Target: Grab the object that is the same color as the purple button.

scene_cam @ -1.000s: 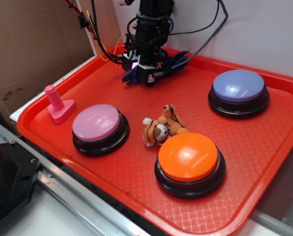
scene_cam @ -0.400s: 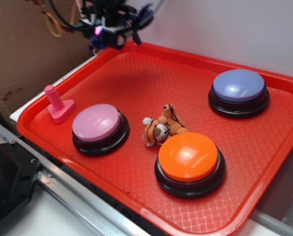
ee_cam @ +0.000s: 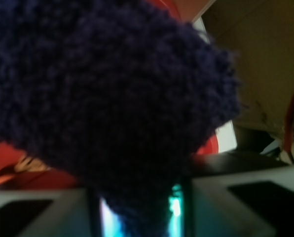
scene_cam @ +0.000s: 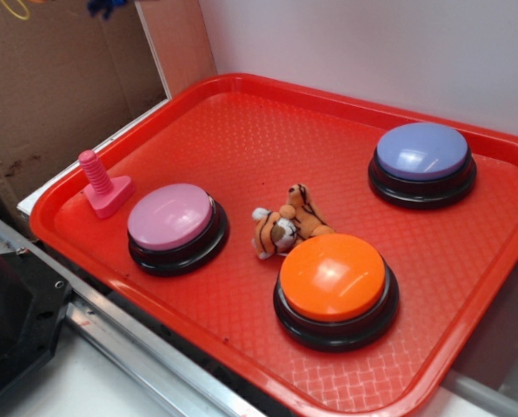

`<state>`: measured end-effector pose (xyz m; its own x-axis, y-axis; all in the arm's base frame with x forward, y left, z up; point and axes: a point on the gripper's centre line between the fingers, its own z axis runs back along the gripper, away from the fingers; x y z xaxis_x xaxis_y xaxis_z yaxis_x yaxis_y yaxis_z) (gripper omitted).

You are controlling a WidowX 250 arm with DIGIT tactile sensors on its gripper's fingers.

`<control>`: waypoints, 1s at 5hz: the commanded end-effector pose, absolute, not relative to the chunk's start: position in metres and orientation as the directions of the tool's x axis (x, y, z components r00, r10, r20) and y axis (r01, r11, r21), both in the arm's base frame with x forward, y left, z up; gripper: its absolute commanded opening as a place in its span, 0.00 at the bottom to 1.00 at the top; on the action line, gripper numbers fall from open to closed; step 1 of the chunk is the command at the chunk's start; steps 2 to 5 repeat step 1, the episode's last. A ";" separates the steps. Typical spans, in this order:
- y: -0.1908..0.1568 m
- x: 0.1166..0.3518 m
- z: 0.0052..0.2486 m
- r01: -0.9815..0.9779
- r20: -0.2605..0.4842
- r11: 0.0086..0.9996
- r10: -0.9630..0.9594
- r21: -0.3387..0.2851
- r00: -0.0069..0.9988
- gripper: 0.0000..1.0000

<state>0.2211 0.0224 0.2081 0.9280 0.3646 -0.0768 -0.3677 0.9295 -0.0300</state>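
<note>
The wrist view is almost swallowed by the dark navy-purple cloth, fuzzy terry with frayed edges, filling the frame from the upper left down to the bottom centre. Its lower end narrows into the gap between the two grey fingers of the hand, which sit along the bottom edge, closed in tight against the fabric on both sides. So the hand has the cloth pinched and held up. Behind it, slivers of red show at the lower left and right of the cloth, with brown cardboard in the upper right.

In the exterior view, only a small dark blue scrap peeks in at the very top left edge, too little to say what it is. The red tray lies below with the purple button in its upper right, lavender dome on a black base. The pink button sits at the left, the orange button lower centre, and the little tiger plush lies between them, touching the orange button's rim. A pink bolt stands upright at the tray's left edge.
</note>
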 end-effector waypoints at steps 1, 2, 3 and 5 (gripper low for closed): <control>0.012 0.200 0.263 -0.342 0.008 0.935 0.344 -0.092 0.939 0.00; 0.012 0.200 0.263 -0.342 0.008 0.935 0.344 -0.092 0.939 0.00; 0.012 0.200 0.263 -0.342 0.008 0.935 0.344 -0.092 0.939 0.00; 0.012 0.200 0.263 -0.342 0.008 0.935 0.344 -0.092 0.939 0.00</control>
